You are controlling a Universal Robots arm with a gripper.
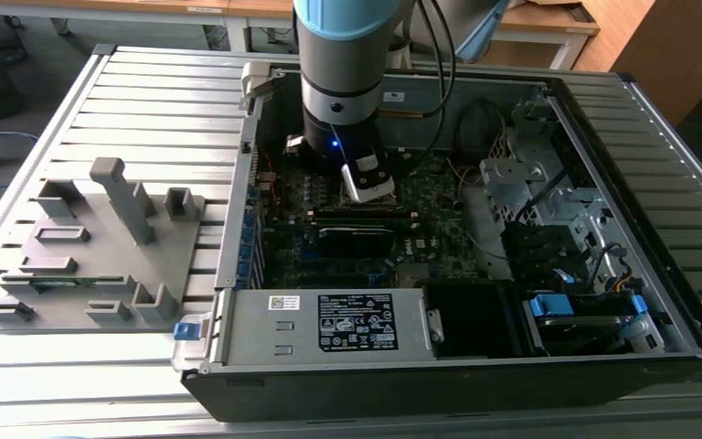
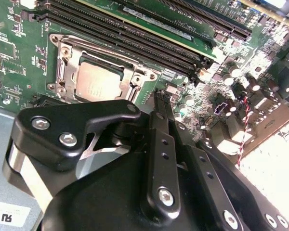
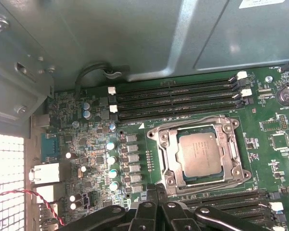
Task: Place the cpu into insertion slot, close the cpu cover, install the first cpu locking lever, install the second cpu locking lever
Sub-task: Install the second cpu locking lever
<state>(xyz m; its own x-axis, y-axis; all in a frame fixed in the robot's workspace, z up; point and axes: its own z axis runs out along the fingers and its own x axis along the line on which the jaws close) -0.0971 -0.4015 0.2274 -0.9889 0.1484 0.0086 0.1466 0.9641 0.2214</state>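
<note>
Slatted grey counter [image 1: 143,101] carries my open PC case [image 1: 643,119]. CPU [image 3: 203,155] sits in insertion slot [image 3: 166,156], cover [image 3: 233,144] down around it. Hand [image 3: 157,191] pinched shut, empty, just off the socket's 7 o'clock corner.

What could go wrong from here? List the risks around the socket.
1. The claw hangs right at the edge of the cpu cover. A slightly misaimed push could scrape the board or knock the capacitors beside it.
2. The cpu cover lies over the cpu, but I cannot tell whether any locking lever is latched. If none is, the cover might lift.
</note>
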